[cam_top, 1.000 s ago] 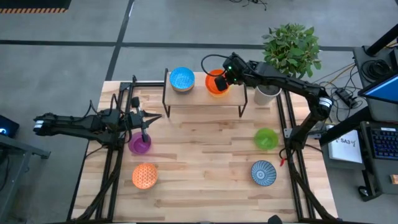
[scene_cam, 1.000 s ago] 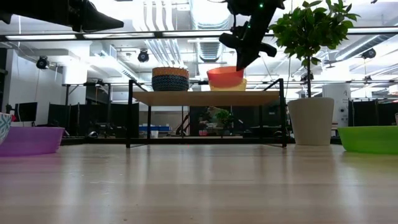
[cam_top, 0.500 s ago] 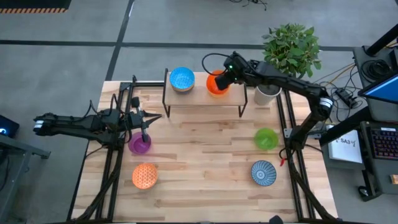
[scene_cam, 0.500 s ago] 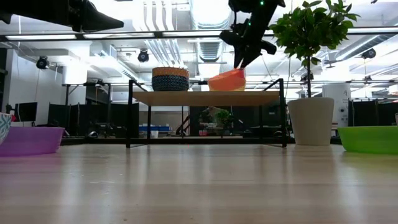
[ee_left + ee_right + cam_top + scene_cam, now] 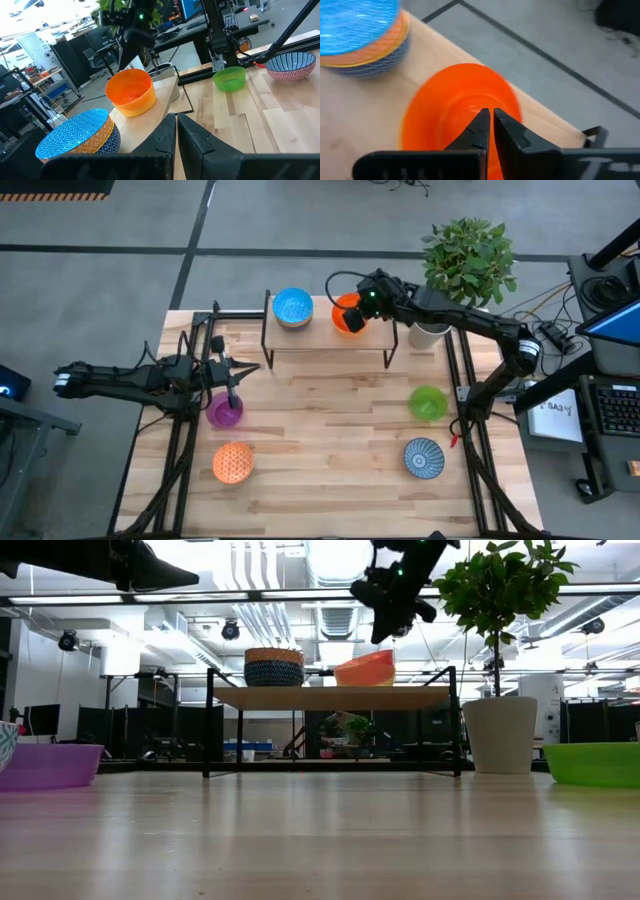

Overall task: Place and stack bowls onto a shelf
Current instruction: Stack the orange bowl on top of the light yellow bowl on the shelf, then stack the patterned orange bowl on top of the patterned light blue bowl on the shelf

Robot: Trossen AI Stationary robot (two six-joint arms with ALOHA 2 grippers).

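The red-orange bowl [image 5: 346, 315] sits tilted inside a yellow bowl [image 5: 385, 680] on the right part of the shelf [image 5: 330, 342]; it also shows in the right wrist view [image 5: 450, 105]. A blue patterned bowl [image 5: 292, 307] sits in a gold patterned bowl [image 5: 273, 656] on the shelf's left part. My right gripper [image 5: 383, 637] hangs just above the red-orange bowl, shut and empty. My left gripper [image 5: 176, 118] is shut and empty, held high over the purple bowl [image 5: 224, 411], which rests on the table at the left.
A patterned orange bowl [image 5: 232, 463] stands near the table's front left. A green bowl [image 5: 428, 402] and a blue-white striped bowl [image 5: 424, 457] stand on the right side. A potted plant [image 5: 468, 260] stands just right of the shelf, close to my right arm.
My right gripper has set the red-orange bowl down into the yellow bowl, come off its rim and gone up. The bowl, level and held a second ago, now rests tilted, its right side higher.
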